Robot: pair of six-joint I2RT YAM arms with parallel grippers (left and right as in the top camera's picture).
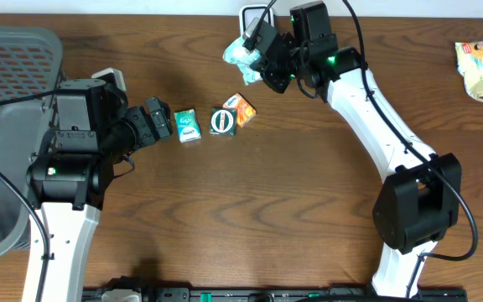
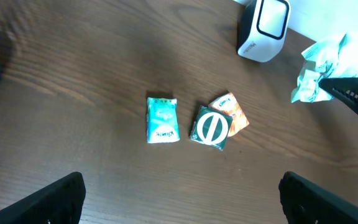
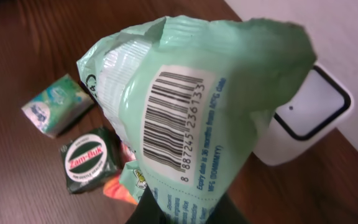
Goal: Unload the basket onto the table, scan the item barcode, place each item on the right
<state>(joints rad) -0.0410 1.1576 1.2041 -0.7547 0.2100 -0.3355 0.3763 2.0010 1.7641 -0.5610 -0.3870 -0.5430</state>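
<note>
Green packet [image 3: 197, 112]: lifted off the table, clamped between the closed right gripper [image 1: 257, 60] jaws, barcode showing, near the white scanner [image 1: 254, 17]. Left gripper [image 1: 162, 122]: jaws wide apart, empty. Pick-up apparently done; presenting barcode to scanner window likely outstanding.

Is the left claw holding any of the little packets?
No, the left claw is wide open and empty, and the little packets lie on the table ahead of it.
</note>
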